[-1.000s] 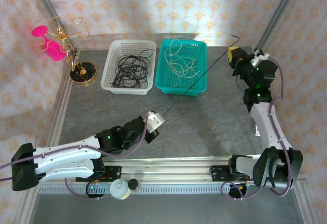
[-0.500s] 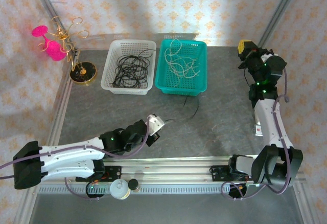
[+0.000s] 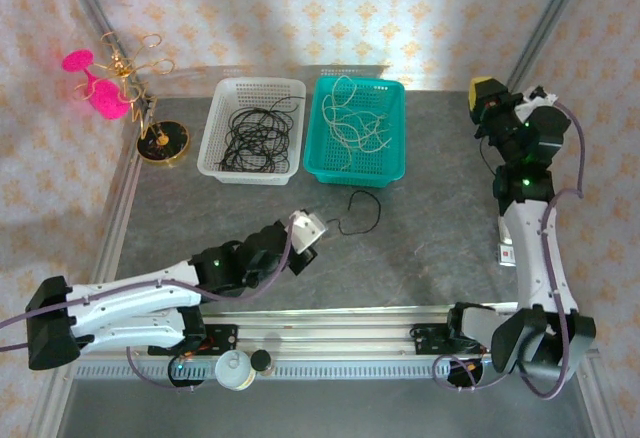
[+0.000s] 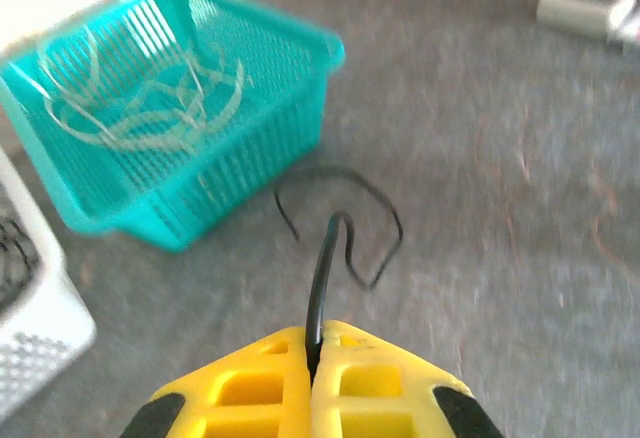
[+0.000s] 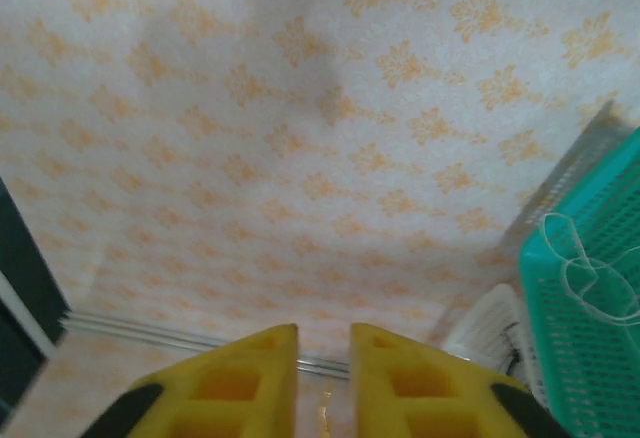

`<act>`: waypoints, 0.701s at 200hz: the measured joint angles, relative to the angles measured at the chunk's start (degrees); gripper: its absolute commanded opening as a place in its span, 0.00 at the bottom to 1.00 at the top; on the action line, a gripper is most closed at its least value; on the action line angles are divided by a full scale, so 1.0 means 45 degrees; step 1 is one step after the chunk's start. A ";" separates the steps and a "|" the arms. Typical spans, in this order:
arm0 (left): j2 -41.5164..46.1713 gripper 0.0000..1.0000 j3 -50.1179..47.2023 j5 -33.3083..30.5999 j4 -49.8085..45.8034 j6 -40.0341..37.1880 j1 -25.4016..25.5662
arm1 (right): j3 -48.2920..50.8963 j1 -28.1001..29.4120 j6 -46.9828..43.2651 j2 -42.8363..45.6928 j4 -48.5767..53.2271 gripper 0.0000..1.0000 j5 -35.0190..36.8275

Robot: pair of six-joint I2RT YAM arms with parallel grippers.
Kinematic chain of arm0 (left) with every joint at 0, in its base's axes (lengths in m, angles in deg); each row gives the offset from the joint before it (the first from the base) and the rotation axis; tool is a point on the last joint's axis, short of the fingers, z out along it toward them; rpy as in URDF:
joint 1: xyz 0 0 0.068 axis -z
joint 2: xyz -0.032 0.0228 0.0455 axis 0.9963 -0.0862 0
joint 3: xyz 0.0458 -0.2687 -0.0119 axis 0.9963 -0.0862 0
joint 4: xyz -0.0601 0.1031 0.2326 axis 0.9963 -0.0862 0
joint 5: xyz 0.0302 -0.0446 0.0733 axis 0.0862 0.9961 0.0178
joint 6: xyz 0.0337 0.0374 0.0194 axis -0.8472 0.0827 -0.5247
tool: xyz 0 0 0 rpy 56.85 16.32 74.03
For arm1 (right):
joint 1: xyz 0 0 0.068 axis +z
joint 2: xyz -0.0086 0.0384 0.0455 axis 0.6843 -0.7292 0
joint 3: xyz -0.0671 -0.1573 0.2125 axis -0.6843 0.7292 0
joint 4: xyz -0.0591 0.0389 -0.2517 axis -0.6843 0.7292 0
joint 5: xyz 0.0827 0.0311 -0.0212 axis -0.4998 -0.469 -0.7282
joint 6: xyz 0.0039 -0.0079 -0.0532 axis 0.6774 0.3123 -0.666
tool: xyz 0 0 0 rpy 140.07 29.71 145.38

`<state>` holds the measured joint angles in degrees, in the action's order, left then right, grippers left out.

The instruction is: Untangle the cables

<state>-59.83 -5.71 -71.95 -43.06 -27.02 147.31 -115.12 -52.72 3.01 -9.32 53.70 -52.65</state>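
Apparently for sorting, the left gripper (image 4: 312, 343) clamped the black cable (image 4: 320, 278); the right gripper (image 5: 323, 336) hung empty, jaws apart.

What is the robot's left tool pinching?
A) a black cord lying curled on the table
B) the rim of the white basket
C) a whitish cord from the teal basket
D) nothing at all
A: the left wrist view shows the left tool shut on a black cord whose loose end curls on the table near the teal basket.
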 measured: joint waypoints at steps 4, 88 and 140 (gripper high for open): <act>-0.0005 0.00 0.0384 -0.0092 -0.0102 -0.0121 0.0000 | 0.0039 0.0005 -0.0364 0.0107 0.0185 0.28 -0.0005; -0.1457 0.00 0.8131 -0.1530 -0.0510 -0.3347 -0.0729 | 0.1302 0.0005 -0.3259 0.0704 0.2098 0.35 0.0097; -0.3521 0.00 1.0112 -0.1729 0.0219 -0.3560 -0.4930 | 0.2040 0.0005 -0.3808 0.0869 0.2492 0.37 -0.0010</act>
<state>-75.68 39.79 -79.73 -42.08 -43.04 125.13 -105.94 -52.70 -14.13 -5.41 64.91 -52.69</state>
